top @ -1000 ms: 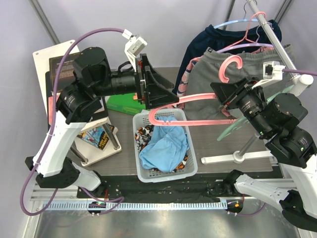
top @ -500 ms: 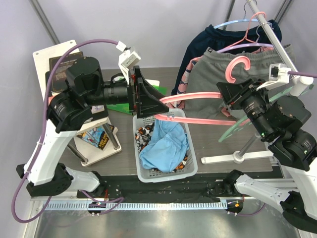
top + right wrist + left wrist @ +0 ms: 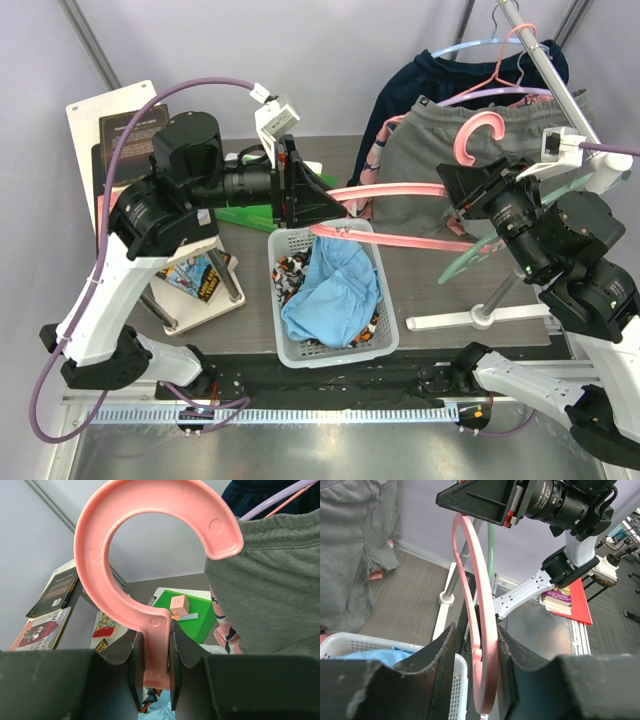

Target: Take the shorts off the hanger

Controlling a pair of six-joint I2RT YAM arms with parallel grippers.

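The light blue shorts (image 3: pixel 335 295) lie crumpled in the white basket (image 3: pixel 385 345), on top of the orange, black and white camouflage shorts (image 3: pixel 293 270). The bare pink hanger (image 3: pixel 400 190) hangs level above the basket. My right gripper (image 3: pixel 455 195) is shut on its neck (image 3: pixel 155 645) just below the hook. My left gripper (image 3: pixel 335 208) is open around the hanger's left end (image 3: pixel 475 580); the bar rests against one finger (image 3: pixel 507 650) with a gap to the other. The blue shorts also show in the left wrist view (image 3: pixel 375 656).
Large grey shorts (image 3: pixel 440 140) and a dark navy garment (image 3: pixel 440 75) hang on the rack pole (image 3: pixel 545 60) at the back right. A green hanger (image 3: pixel 500 250) sits under my right arm. A green board (image 3: pixel 250 212) and books (image 3: pixel 195 275) lie left of the basket.
The right gripper has shifted the hanger a little to the right. The left gripper shifted left, then back right along the hanger's end. The shorts stayed in the basket.
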